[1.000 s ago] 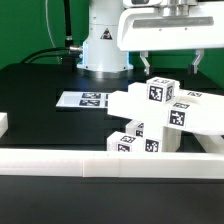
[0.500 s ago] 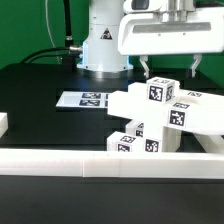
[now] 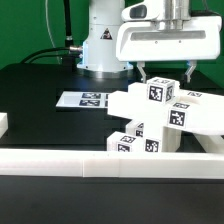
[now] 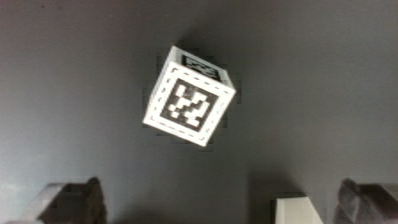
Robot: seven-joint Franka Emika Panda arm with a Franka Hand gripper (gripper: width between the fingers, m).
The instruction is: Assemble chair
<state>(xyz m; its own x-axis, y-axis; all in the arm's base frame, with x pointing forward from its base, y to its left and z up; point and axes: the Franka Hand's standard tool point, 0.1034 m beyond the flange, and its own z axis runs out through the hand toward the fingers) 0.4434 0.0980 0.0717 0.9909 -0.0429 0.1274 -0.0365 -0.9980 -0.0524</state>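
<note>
The chair's white blocky parts (image 3: 160, 118) lie heaped at the exterior view's right, their black-and-white tags facing several ways. One tagged block (image 3: 156, 92) sits on top of the heap. My gripper (image 3: 167, 71) hangs behind the heap, open, with nothing between its fingers (image 3: 142, 68). In the wrist view a tagged white block (image 4: 192, 98) lies tilted on the dark table, well ahead of my gripper (image 4: 217, 205). Both dark fingertips (image 4: 71, 200) show far apart. The corner of another white part (image 4: 294, 208) shows near one finger.
The marker board (image 3: 85, 99) lies flat on the black table (image 3: 40, 95), toward the exterior view's left of the heap. A long white border rail (image 3: 100, 160) runs along the front edge. The arm's white base (image 3: 100, 45) stands behind, with cables beside it.
The gripper has come down a little and shifted slightly toward the exterior view's left, behind the heap. The jaws have stayed open. The parts have not moved.
</note>
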